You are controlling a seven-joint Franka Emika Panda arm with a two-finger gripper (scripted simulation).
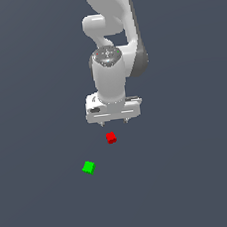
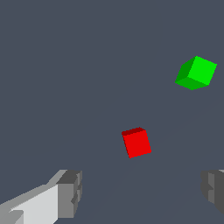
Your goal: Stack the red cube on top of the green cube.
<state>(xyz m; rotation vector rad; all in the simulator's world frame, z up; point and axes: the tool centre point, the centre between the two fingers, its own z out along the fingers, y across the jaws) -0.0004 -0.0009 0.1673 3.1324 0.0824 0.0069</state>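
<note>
The red cube [image 1: 111, 137] lies on the dark grey floor, just below my white gripper [image 1: 115, 121] in the exterior view. The green cube [image 1: 88, 167] lies apart from it, further toward the exterior view's left and lower in that view. My gripper hangs above the floor, open and empty, its short fingertips [image 1: 102, 122] spread wide. In the wrist view the red cube [image 2: 136, 142] sits ahead of the gap between the two fingers [image 2: 70, 194], not between them, and the green cube [image 2: 196, 73] lies beyond it.
The white Panda arm [image 1: 110, 46] rises behind the gripper in the exterior view. The dark grey floor [image 1: 192, 176] shows no other objects.
</note>
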